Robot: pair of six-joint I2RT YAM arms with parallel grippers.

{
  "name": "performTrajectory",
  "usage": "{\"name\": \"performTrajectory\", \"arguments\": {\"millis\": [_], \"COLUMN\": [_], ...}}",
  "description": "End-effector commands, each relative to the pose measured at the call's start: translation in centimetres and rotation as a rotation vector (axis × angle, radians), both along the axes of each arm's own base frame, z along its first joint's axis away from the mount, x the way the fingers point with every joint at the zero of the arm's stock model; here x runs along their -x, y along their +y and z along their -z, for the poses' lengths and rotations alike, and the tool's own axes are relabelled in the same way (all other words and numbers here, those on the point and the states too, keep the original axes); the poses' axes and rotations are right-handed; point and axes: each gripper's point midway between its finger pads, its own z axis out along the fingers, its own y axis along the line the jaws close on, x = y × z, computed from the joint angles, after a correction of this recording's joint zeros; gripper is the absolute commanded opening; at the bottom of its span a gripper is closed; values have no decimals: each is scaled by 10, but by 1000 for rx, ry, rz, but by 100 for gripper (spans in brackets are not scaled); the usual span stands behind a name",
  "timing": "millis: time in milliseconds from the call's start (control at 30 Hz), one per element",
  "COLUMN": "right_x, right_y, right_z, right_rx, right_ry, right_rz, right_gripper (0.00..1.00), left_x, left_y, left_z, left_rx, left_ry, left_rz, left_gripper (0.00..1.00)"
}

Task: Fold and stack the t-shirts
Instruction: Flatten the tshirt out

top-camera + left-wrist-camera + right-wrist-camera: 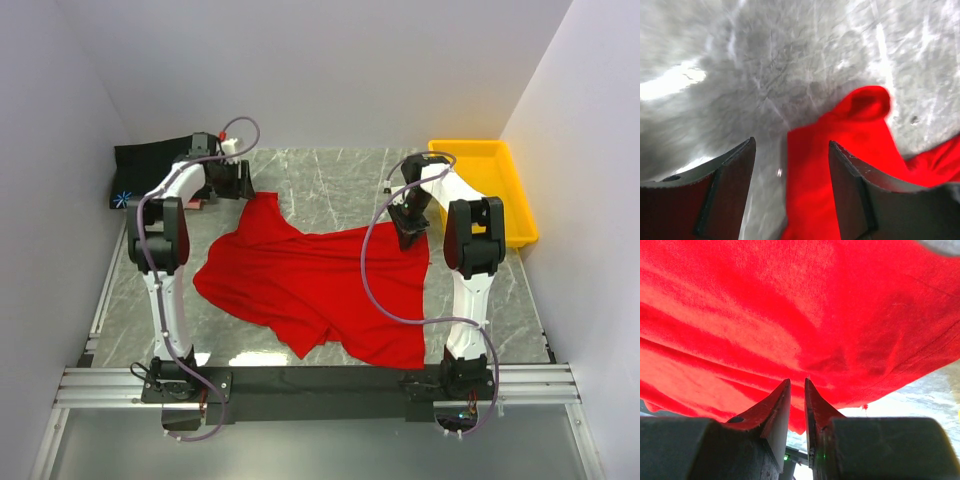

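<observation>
The left fingers (732, 185) stand well apart with nothing between them. Through the gap show the grey marbled surface (765, 75) and the edge of the red t-shirt (815, 190), and the right-hand finger hangs over the cloth. They hover at the far left of the surface, just beside a narrow tongue of the shirt that points toward them.

The right fingers (775, 410) are only a little apart, a thin slit between the tips. The tips sit right at the red cloth (790, 305), which fills that view; whether they touch it cannot be told. From above, they are over the shirt's far right corner.

The red t-shirt (310, 280) lies crumpled and partly spread in the middle of the surface (330, 185). Its longer stretch runs on a diagonal, from the far-left tongue to the near-right corner. Which end is the neck cannot be told.

A black t-shirt (150, 160) lies in the far left corner behind the left arm. A yellow tray (470, 146) sits at the far right.
</observation>
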Motion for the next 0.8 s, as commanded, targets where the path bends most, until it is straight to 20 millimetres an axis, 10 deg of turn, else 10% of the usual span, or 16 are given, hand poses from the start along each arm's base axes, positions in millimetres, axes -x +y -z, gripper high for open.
{"name": "performTrajectory", "arguments": {"millis": [0, 133, 300, 500, 633, 767], "right_x": [-11, -11, -11, -12, -14, -16], "right_y": [5, 4, 4, 1, 0, 0], "right_z": [-25, -22, -20, -24, -30, -33], "right_rx": [-22, -14, -11, -4, -28, -43], "right_ry": [-93, -90, -88, -102, -107, -107], "right_rz": [-13, -6, -1, 5, 10, 4], "right_gripper": [25, 25, 24, 23, 23, 22], "left_x": [-19, -20, -15, 2, 52, 138], "left_y": [-22, -38, -35, -40, -88, -147], "left_z": [-13, -13, -23, -74, -104, -64], "left_rx": [107, 167, 159, 107, 67, 51], "left_ry": [-52, -46, -73, -170, -192, -76], "left_rz": [42, 104, 101, 107, 183, 339], "left_gripper": [65, 60, 4, 1, 1, 1]}}
